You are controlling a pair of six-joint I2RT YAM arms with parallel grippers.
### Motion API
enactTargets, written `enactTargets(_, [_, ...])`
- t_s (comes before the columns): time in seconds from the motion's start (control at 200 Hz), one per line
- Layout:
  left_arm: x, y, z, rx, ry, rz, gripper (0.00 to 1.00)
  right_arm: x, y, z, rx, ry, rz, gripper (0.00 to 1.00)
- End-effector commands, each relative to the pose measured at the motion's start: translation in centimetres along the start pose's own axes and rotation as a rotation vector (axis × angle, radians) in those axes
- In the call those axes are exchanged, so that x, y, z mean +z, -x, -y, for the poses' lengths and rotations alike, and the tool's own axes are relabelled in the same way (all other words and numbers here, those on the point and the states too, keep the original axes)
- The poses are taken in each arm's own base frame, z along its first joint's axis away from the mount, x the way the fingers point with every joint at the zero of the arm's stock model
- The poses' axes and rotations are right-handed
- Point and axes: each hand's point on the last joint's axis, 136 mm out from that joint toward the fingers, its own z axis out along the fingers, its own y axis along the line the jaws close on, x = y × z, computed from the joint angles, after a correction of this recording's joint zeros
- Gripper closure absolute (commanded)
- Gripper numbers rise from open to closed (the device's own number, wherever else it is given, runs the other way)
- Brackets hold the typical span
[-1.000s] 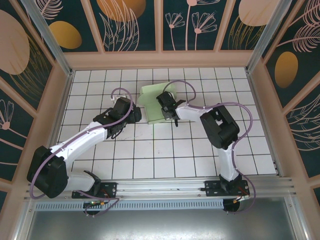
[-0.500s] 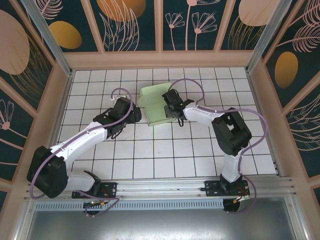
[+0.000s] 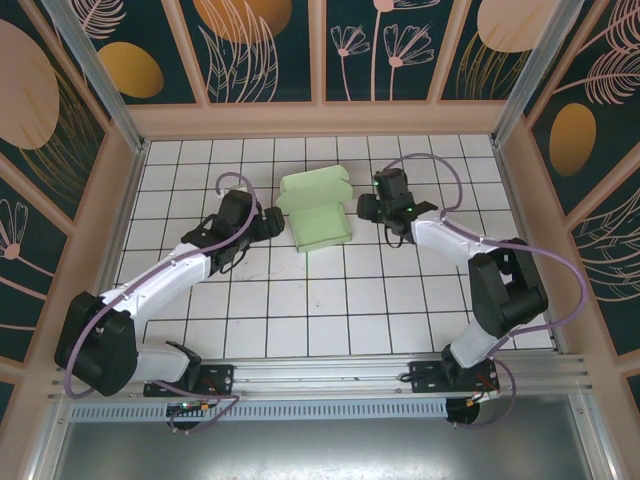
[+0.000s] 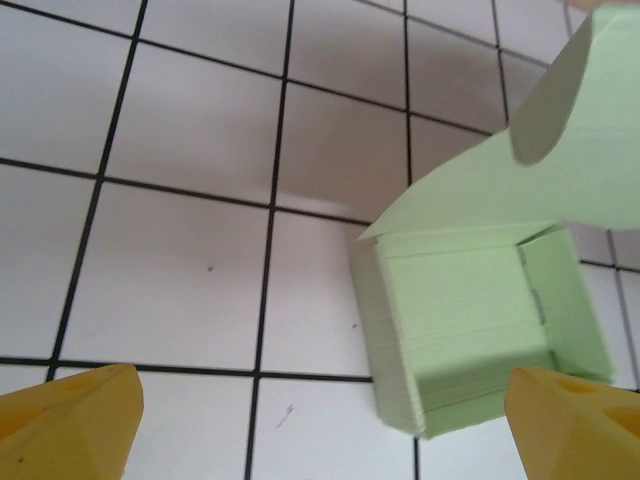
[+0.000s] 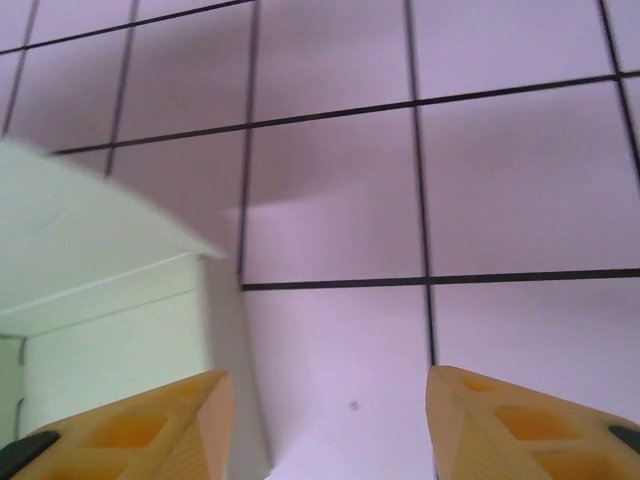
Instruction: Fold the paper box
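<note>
Right gripper point(image 3: 368, 208) is hovering just right of the box point(image 3: 315, 212), jaws parted and holding nothing; bare tile is showing between its fingertips point(image 5: 150, 420) in the wrist view. Left gripper point(image 3: 268, 221) is waiting just left of the box, jaws spread wide, empty. Box is resting on the table point(image 3: 300, 300), far centre, walls folded up, lid flap point(image 4: 520, 170) standing open.

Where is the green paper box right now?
In the top view, the paper box sits on the white tiled table, toward the back middle. It lies between the left gripper and the right gripper.
</note>
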Motion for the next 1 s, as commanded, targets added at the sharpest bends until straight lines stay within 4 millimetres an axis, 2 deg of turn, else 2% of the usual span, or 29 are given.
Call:
enactTargets(0.0, [0.8, 1.4, 1.1, -0.046, -0.07, 0.037, 0.07, 2.2, -1.1, 0.7, 0.089, 0.057, -0.086, 0.5])
enactTargets(0.105, [0.6, 4.3, 0.6, -0.051, -0.044, 0.133, 0.08, 4.1, -1.0, 1.6, 0.082, 0.039, -0.107, 0.53])
enactTargets(0.18, [0.1, 6.6, 0.5, -0.029, -0.041, 0.202, 0.08, 4.6, 0.3, 1.9, 0.06, 0.041, -0.087, 0.54])
enactTargets(0.26, [-0.8, 8.8, 1.6, 0.045, -0.066, 0.252, 0.08, 3.9, 2.2, 2.1, -0.025, 0.034, -0.044, 0.54])
enactTargets(0.285, [-0.8, 8.9, 1.7, 0.082, -0.066, 0.251, 0.08, 3.5, 2.6, 2.0, -0.057, 0.036, -0.033, 0.53])
enactTargets(0.295, [-1.3, 10.0, 2.5, 0.095, -0.079, 0.275, 0.08, 3.3, 2.8, 2.0, -0.068, 0.04, -0.028, 0.53])
enactTargets(0.39, [-1.5, 11.0, 4.0, 0.251, -0.094, 0.251, 0.07, 1.6, 4.2, 1.3, -0.178, 0.103, 0.003, 0.52])
enactTargets(0.405, [-1.8, 11.6, 4.6, 0.274, -0.106, 0.257, 0.07, 1.3, 4.3, 1.2, -0.191, 0.114, 0.007, 0.52])
enactTargets(0.55, [-0.1, 11.8, 6.4, 0.492, -0.115, 0.142, 0.11, -1.1, 6.1, 1.1, -0.238, 0.166, 0.07, 0.5])
enactTargets(0.636, [1.3, 11.0, 6.7, 0.603, -0.108, 0.037, 0.12, -2.7, 6.5, 0.5, -0.253, 0.204, 0.098, 0.49])
enactTargets(0.736, [2.4, 9.9, 6.8, 0.733, -0.119, -0.072, 0.11, -4.2, 5.6, 0.0, -0.264, 0.244, 0.1, 0.48])
enactTargets(0.751, [3.3, 9.3, 6.5, 0.753, -0.114, -0.104, 0.11, -4.3, 5.4, 0.0, -0.263, 0.244, 0.096, 0.48])
enactTargets(0.856, [4.9, 7.9, 6.0, 0.85, -0.112, -0.213, 0.13, -4.9, 4.4, 0.5, -0.262, 0.235, 0.088, 0.48])
enactTargets(0.996, [6.8, 7.2, 5.5, 0.916, -0.095, -0.307, 0.21, -5.1, 3.6, 1.5, -0.267, 0.194, 0.081, 0.47])
